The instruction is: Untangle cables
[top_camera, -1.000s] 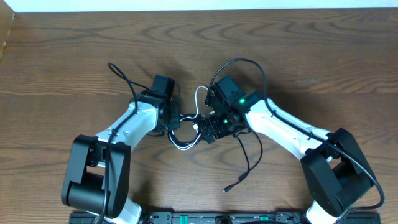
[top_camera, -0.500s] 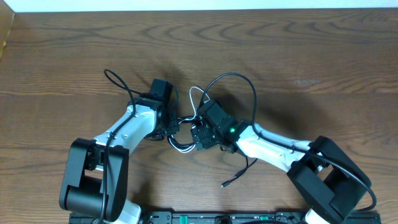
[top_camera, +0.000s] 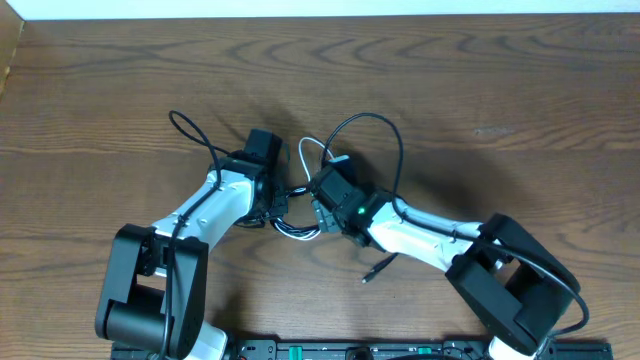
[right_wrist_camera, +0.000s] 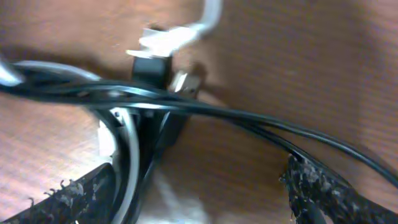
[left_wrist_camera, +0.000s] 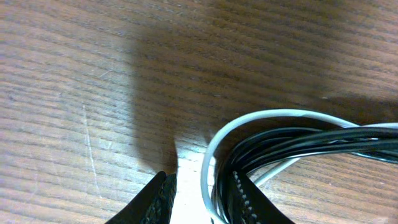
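**Left end effector closed on the cables; right end effector spread wide over them**

The left end effector's fingers are drawn in around the bundle. In the left wrist view the black cords lie packed against one finger, and the white cable curves in a loop around them. A thin bright gap remains beside the other finger. From there the cords run out taut to one side.

The right end effector's jaws stand far apart, and cords lie against its fingers. Black cords cross the space between the fingers, and a white strand passes close by one of them. Just past the fingers is a white connector. A black plug with a metal tip lies under it. This view is blurred, so I cannot tell which cord each one belongs to.

From overhead, the tangle sits on the brown wooden tabletop, in the short gap between the two end effectors, near the middle. A small coil of white and black bulges out toward the near side. A loop of the white cable also rises on the far side, between the two wrists. One black cord leaves the knot under the right arm and ends in a small plug, well apart from the rest. Both arms reach inward from the near corners, and their wrists are almost touching above the tangle.
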You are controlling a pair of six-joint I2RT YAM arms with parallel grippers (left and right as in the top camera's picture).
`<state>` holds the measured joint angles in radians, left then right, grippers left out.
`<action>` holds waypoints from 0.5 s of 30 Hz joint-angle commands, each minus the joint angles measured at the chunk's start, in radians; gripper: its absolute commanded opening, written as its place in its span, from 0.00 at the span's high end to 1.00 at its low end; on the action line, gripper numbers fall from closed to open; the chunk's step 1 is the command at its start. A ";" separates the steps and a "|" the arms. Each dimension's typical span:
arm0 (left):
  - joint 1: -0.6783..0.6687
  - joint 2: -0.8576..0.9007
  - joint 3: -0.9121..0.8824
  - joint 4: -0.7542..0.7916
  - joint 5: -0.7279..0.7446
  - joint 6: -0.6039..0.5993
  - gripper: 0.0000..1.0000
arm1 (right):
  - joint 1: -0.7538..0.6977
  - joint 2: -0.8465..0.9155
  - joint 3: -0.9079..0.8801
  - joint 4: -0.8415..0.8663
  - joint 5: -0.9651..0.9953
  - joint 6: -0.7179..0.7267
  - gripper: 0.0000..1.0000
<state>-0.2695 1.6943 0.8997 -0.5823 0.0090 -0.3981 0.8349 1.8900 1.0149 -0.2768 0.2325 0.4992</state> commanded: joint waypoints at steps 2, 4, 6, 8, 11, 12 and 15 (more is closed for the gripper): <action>0.025 0.032 -0.045 -0.035 -0.165 -0.020 0.69 | -0.084 0.100 -0.081 -0.098 0.039 0.014 0.18; 0.031 0.032 -0.045 -0.043 -0.183 -0.031 0.69 | -0.102 0.100 -0.081 -0.110 0.039 0.029 0.18; 0.041 0.032 -0.045 -0.046 -0.187 -0.031 0.68 | -0.116 0.100 -0.081 -0.118 0.038 0.028 0.18; 0.053 0.032 -0.045 -0.049 -0.187 -0.031 0.68 | -0.121 0.100 -0.081 -0.124 0.039 0.029 0.18; 0.073 0.032 -0.045 -0.053 -0.186 -0.031 0.69 | -0.122 0.100 -0.081 -0.124 0.037 0.029 0.18; 0.078 0.032 -0.045 -0.053 -0.180 -0.031 0.68 | -0.121 0.100 -0.081 -0.113 0.023 0.027 0.17; 0.078 0.032 -0.045 -0.040 -0.130 -0.011 0.68 | -0.120 0.100 -0.081 -0.058 -0.080 0.003 0.16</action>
<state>-0.2222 1.6966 0.8909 -0.6083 -0.0257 -0.4229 0.7601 1.8874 1.0233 -0.3046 0.2089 0.5091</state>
